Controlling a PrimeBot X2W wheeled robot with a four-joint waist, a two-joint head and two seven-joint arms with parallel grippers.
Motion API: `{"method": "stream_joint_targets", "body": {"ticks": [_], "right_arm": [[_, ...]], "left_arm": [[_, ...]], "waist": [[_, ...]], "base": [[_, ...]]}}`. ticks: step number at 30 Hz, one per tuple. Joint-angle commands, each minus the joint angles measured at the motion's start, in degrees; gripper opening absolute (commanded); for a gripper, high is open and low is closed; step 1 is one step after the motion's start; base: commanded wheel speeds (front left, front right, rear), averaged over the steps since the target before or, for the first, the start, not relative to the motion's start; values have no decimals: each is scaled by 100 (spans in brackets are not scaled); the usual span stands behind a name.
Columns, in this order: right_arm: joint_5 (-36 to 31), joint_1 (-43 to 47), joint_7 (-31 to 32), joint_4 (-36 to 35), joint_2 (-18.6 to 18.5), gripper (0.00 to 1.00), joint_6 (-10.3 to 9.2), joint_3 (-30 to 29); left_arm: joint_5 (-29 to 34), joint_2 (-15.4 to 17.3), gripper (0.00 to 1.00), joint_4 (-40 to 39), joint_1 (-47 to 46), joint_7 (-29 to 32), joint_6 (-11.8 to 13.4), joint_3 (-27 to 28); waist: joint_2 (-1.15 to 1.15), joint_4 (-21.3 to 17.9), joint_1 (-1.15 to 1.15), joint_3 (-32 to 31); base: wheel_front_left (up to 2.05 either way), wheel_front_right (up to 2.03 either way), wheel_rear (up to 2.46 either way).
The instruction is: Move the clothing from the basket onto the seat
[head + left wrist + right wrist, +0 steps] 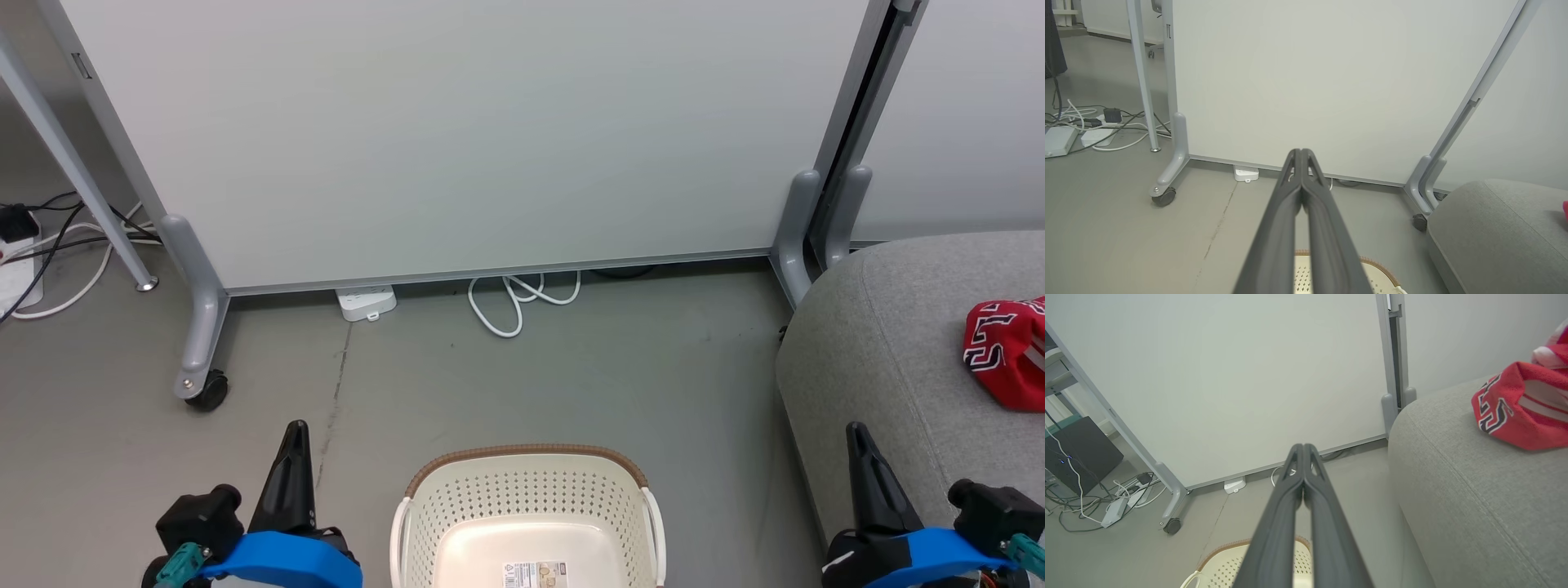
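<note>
The clothing [1008, 351] lies on the seat [882, 343], a red bundle with white-and-black lettering at about 3 o'clock in the head view, cut off by the picture's right edge. You cannot tell from here whether it is one garment or both. It sits well in from the cushion's rounded front edge, so it does not look likely to slide off.

The basket [526, 450] stands on the floor at 6 o'clock, to the left of the seat and apart from it. The part of its bottom you can see is bare, with only the label sticker [535, 574] showing (the near end runs under the picture's lower edge).

So the step in hand looks like a check rather than a grab. Tip the head down and confirm the near end of the basket holds nothing before you call it done. If a garment turns up there, spread the fingers first, come down inside the rim from above, pinch a fold and lift it clear of the brown rim. Then swing it toward 3 o'clock and lay it beside the red bundle.

Both arms sit low and parked. Your left gripper [295, 429] is at 7 o'clock, left of the basket, with its fingers pressed together on nothing. Your right gripper [855, 429] is at 5 o'clock, in front of the seat's flank, closed the same way and empty. Each pair of fingers points toward 12 o'clock, at the pale partition panel [490, 139].
</note>
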Motion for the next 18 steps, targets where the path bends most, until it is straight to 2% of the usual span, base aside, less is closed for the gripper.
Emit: {"method": "stream_joint_targets", "body": {"ticks": [1, 18], "right_arm": [[350, -134, 66, -120, -14, 0, 0, -18], [1888, -212, 443, -192, -10, 0, 0, -52]], "left_arm": [[-334, 2, 0, -116, -177, 63, -32, 78], [-1889, 1, 0, -184, -245, 445, -78, 273]], "waist": [[0, -6, 0, 3], [0, -47, 0, 26]], "base": [[0, 0, 0], [0, 0, 0]]}}
